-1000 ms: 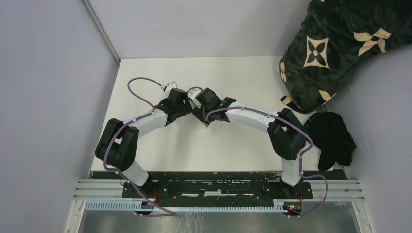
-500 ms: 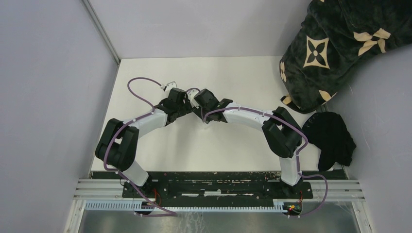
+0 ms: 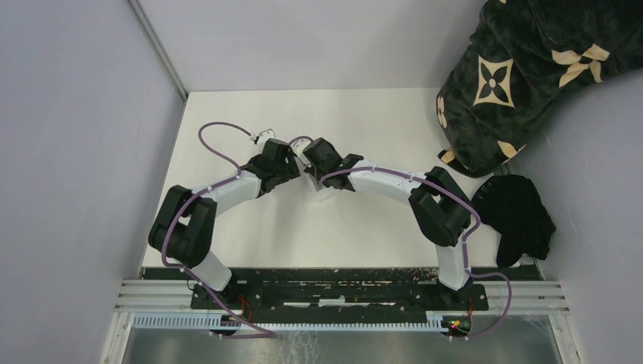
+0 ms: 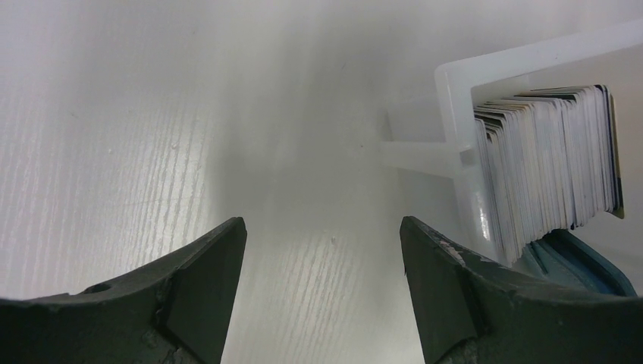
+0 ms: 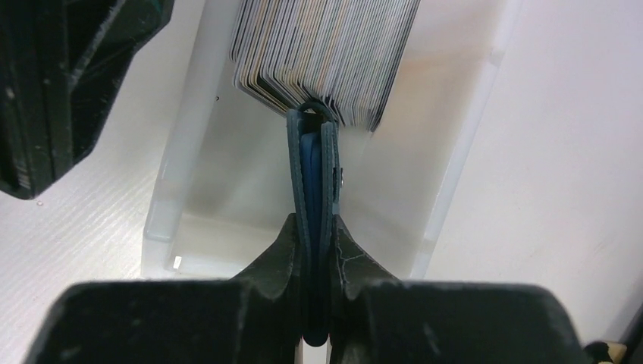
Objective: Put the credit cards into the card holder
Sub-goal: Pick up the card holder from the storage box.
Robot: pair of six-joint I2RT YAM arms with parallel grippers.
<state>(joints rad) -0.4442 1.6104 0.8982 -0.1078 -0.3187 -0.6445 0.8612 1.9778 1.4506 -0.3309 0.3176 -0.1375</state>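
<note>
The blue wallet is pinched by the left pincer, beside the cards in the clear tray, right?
No, the right pincer pinches the wallet, as the right wrist view shows. The left pincer is open. The wallet is beside the cards in the clear tray.

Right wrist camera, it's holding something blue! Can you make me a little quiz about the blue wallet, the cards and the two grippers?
1. True or false: the left gripper is holding a card.
2. What does the right gripper pinch? A) the folded teal card holder B) a single gold card C) nothing at all
3. Fill in the missing word: the stack of credit cards stands on edge inside a clear plastic ____.

Key: 1 false, it is open over bare table; 2 A; 3 tray.
</note>
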